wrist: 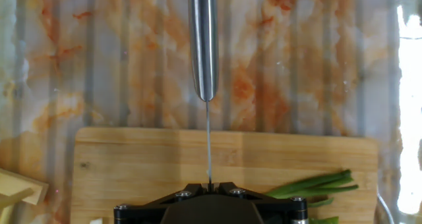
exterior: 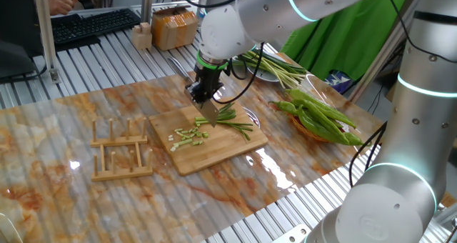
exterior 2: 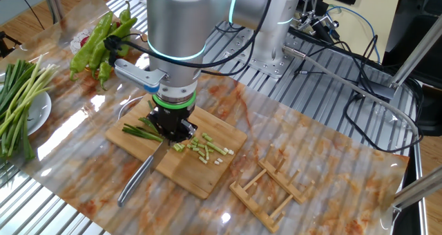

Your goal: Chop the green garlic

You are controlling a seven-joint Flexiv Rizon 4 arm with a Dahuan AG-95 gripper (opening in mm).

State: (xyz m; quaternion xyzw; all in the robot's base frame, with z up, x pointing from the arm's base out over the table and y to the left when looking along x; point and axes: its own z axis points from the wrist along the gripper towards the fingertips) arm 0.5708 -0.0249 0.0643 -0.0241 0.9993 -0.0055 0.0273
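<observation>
The gripper (exterior 2: 170, 129) points straight down over the board (exterior 2: 207, 173), its jaws closed on a knife (exterior 2: 141, 174) whose thin blade runs edge-down between them in the hand view. The steel handle (wrist: 204, 43) sticks out past the board's near edge over the marbled surface (exterior 2: 331, 131).

The green garlic (exterior 2: 207, 149) lies on the board in two lots. Cut bits are scattered on the side toward the rack (exterior 2: 271, 186); the uncut stalks (exterior 2: 142, 130) lie on the other side of the blade, their ends reaching the board's edge. In the hand view the stalks (wrist: 315, 184) sit just beside the blade, toward the board's right edge.

Taking the board as landmark: the wooden rack stands just off one short edge, with a narrow strip of bare surface between them. Past the opposite edge lie green peppers (exterior 2: 100, 45) and, farther out, a plate (exterior 2: 38, 110) of long stalks with whitish ends. Beyond the board's far side in one fixed view, a broad stretch of the marbled surface lies bare up to the ribbed metal top (exterior: 107, 53). Bare surface also borders the board's near long edge, where the handle hangs.

No readable writing or brand marks show on anything.
</observation>
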